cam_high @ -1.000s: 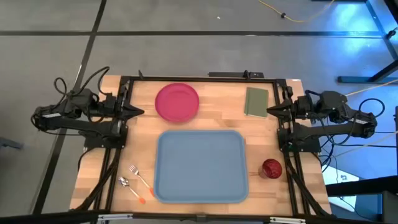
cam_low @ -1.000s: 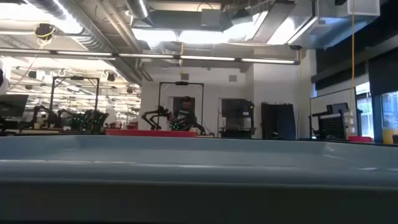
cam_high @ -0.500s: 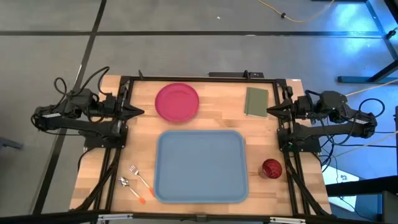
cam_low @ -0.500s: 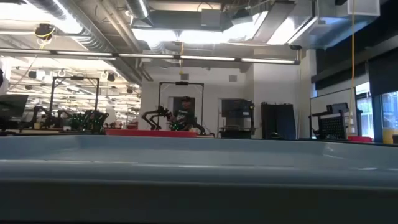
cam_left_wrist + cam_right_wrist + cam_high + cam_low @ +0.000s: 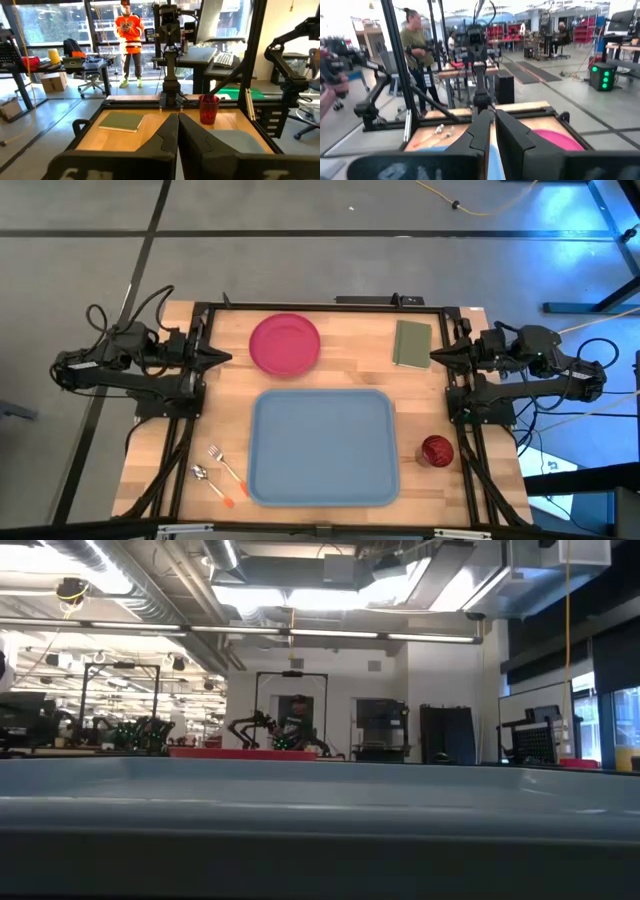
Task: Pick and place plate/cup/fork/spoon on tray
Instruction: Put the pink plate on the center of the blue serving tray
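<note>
Both arms sit folded at opposite bench [image 5: 330, 380] edges, the left tool [image 5: 222, 361] and right tool [image 5: 436, 358] pointing inward with fingers pressed together, holding nothing.

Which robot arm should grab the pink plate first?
Probably the left. The plate lies nearer the left pincer than the right pincer, which has the green pad beside it. Both pincers are shut and parked at the table's edges.

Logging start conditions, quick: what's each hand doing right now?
Left hand: shut, holding nothing, parked at the table's left edge.
Right hand: shut, holding nothing, parked at the table's right edge.
</note>
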